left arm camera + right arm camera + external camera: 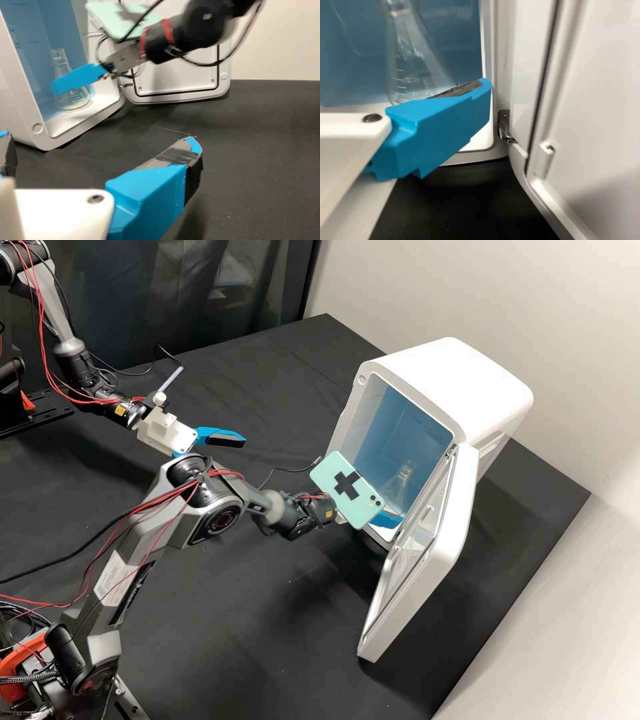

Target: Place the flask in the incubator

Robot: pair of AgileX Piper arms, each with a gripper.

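Observation:
The white incubator [460,387] stands at the bench's right with its door [413,553] swung open. A clear conical flask [404,483] stands upright on the floor of its blue chamber. My right gripper [389,519], carrying a mint-green plate on its wrist, is inside the opening. It is open and not holding the flask [415,55], with one blue finger [445,115] in front of the flask's base. In the left wrist view that finger [77,79] crosses in front of the flask [70,97]. My left gripper [217,440] hangs open and empty above the bench, well to the left of the incubator.
The open door's inner face [590,125] and its hinge [505,127] lie close beside the right gripper. Red and black cables [100,533] run along both arms. Black bench surface [280,613] spreads in front of the incubator, and a white wall rises behind it.

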